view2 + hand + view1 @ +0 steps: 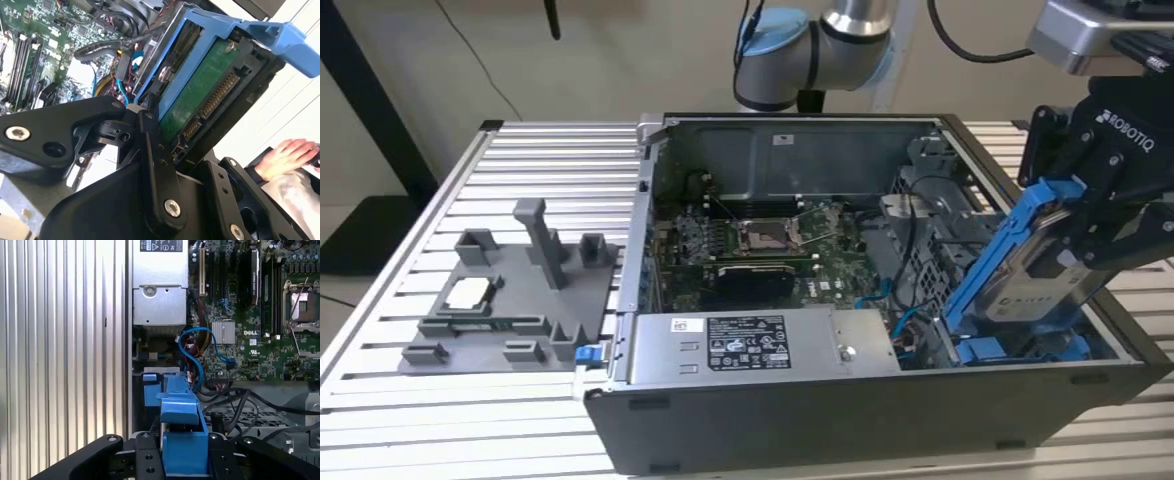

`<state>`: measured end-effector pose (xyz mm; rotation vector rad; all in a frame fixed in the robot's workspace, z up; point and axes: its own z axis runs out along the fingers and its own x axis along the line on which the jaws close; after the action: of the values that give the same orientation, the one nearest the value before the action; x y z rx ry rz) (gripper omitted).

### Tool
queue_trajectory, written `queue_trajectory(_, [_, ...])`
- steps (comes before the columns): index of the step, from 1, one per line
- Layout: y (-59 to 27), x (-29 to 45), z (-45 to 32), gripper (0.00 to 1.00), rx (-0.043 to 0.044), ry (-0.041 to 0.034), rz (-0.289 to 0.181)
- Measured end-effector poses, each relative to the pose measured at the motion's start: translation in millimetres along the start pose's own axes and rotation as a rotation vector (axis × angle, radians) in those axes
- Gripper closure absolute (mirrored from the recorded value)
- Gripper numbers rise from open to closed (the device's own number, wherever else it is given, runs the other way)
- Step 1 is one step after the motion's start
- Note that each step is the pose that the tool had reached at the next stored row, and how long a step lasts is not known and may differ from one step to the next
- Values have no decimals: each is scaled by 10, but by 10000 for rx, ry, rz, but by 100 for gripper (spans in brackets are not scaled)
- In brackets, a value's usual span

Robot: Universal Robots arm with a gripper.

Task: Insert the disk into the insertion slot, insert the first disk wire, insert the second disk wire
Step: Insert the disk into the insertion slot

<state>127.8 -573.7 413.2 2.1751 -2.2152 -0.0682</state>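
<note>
Over the insertion slot point(1041, 350), end effector point(1091, 245) grips disk point(1027, 288).

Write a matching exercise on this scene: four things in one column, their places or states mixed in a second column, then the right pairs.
Things:
1. disk
2. power supply box
3. grey fixture
4. processor socket

Places or states:
A. on the table, outside the case, at the exterior view's left
B. in the middle of the motherboard
C. held by the gripper over the insertion slot
D. inside the case, white sticker facing up

Pairs: 1-C, 2-D, 3-A, 4-B
</note>
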Motion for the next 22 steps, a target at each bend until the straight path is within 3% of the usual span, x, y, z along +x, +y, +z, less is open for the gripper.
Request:
queue_trajectory(9, [-12,-1,53,67,0,-8,-1])
queue_trajectory(22, [-26,0,284,67,1,-12,-1])
